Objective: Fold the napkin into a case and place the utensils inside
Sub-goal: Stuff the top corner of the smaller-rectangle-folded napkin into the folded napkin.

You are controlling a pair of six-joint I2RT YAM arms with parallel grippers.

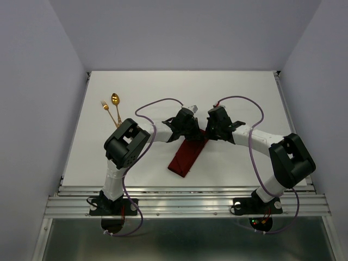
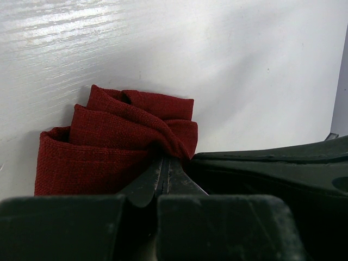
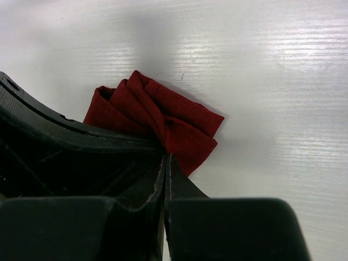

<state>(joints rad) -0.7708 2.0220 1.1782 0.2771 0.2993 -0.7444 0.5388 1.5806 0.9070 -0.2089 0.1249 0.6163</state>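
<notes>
The dark red napkin (image 1: pixel 186 157) lies folded into a narrow strip that runs slantwise in front of the arms. Its far end is bunched up, and both grippers meet there. My left gripper (image 1: pixel 191 135) is shut on the napkin (image 2: pixel 109 147), which puckers right at its tips (image 2: pixel 166 159). My right gripper (image 1: pixel 206 136) is shut on the same bunched end (image 3: pixel 163 117), pinching a fold at its tips (image 3: pixel 167 156). The two grippers are side by side, nearly touching. The gold spoon (image 1: pixel 115 99) and gold fork (image 1: pixel 106 109) lie together at the far left of the table, apart from the cloth.
The white table (image 1: pixel 244 98) is walled by grey panels on the left, right and back. A metal rail (image 1: pixel 185 204) at the near edge carries both arm bases. Purple cables loop above each arm.
</notes>
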